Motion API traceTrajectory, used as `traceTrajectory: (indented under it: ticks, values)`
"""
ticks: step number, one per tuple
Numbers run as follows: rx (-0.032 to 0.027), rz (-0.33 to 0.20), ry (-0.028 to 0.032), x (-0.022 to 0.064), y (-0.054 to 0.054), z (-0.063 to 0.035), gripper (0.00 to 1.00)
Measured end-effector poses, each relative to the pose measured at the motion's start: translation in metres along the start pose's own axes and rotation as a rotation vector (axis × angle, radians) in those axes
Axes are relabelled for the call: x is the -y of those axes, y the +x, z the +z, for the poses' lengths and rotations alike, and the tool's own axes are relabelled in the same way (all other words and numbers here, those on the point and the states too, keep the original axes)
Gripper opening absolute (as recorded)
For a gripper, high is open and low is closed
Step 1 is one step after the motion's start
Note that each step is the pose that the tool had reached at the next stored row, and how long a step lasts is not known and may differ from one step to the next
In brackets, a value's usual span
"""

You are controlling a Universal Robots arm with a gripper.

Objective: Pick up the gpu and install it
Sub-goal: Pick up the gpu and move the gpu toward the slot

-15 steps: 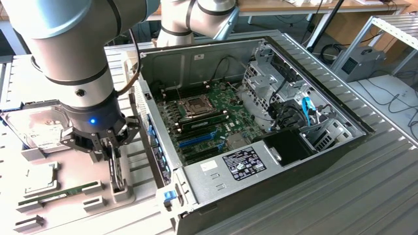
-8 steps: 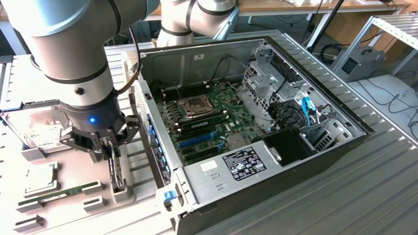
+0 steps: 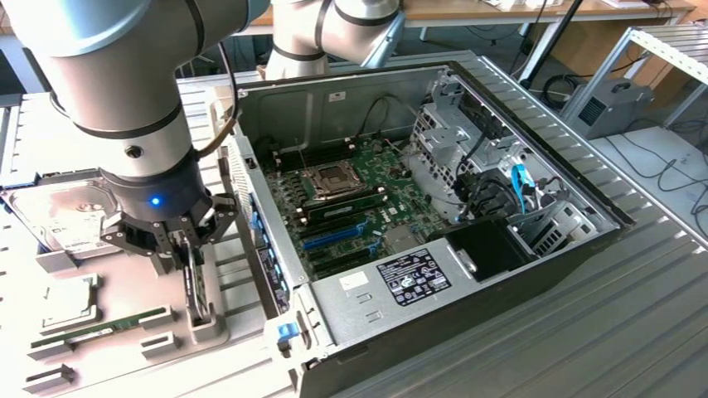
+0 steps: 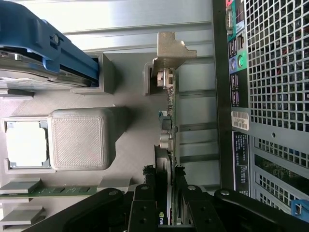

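The gpu (image 3: 199,288) stands on edge in a grey holder on the white fixture plate (image 3: 238,332), just off the open computer case (image 3: 443,274) on the exterior view's left. My gripper (image 3: 191,264) reaches down over it, a finger on each face, shut on the card. In the wrist view the gpu (image 4: 168,125) runs edge-on away from the camera, its metal bracket (image 4: 171,46) at the far end. The black fingers (image 4: 147,198) press against both of its sides, and the gripper (image 4: 166,188) straddles the near end. The card still sits in its holder.
On the plate lie a silver hard drive (image 3: 66,217), a processor (image 3: 69,303) and a slim green memory stick (image 3: 99,325). The case lies open with its motherboard (image 3: 354,195) and blue slots (image 3: 332,236) exposed. Its perforated rear panel (image 4: 275,72) stands close beside the card.
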State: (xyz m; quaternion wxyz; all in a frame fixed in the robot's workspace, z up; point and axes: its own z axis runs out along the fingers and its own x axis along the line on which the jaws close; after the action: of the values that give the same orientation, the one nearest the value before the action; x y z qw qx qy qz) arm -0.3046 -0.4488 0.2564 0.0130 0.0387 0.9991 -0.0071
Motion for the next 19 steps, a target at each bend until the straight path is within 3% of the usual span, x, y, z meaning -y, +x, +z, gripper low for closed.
traceTrajectory:
  ticks: [19]
  values:
    - [0.0000,0.000,0.0000,0.0001,-0.0001,-0.0041,0.26]
